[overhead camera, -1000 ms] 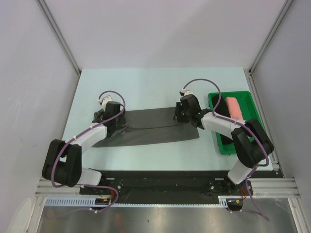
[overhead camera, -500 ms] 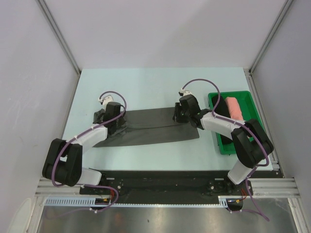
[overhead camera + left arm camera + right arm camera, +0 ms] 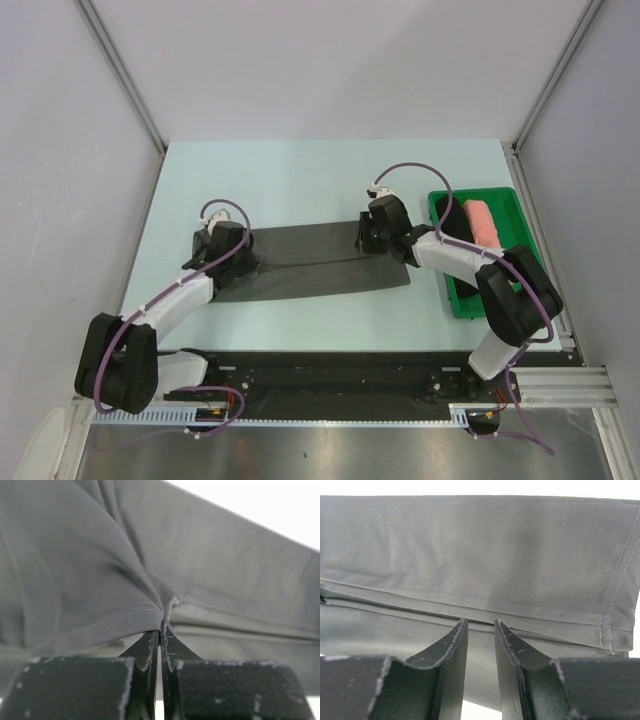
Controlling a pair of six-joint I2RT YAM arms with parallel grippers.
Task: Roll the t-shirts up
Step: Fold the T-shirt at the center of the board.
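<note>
Against a second ago, finds the left gripper [image 3: 222,245] gone from half open to clamped shut, pinching the stitched hem of the charcoal t-shirt [image 3: 310,265] at its left end and drawing the cloth into a small peak at the tips; finds the left arm's elbow swung down toward the near left corner, the wrist drawn slightly nearer; sees no shift in the right gripper [image 3: 372,238], set a little in from the shirt's right end with jaws a narrow gap apart, tips at a folded edge, contact with the cloth impossible to judge; leaves a broad band of bare table [image 3: 300,175] beyond the shirt up to the back wall, a narrower strip between the shirt's near edge and the black base rail, and some room left of the shirt before the side wall; puts the green tray [image 3: 452,290] just right of the shirt, by the table's right edge, the right forearm crossing its near left part; keeps a salmon-pink roll [image 3: 481,222] lying lengthwise in the tray's far half; shows the shirt itself flat mid-table as a long dark band, folded lengthwise with a fold line running along it, smooth at the right, creased around the left grip.
</note>
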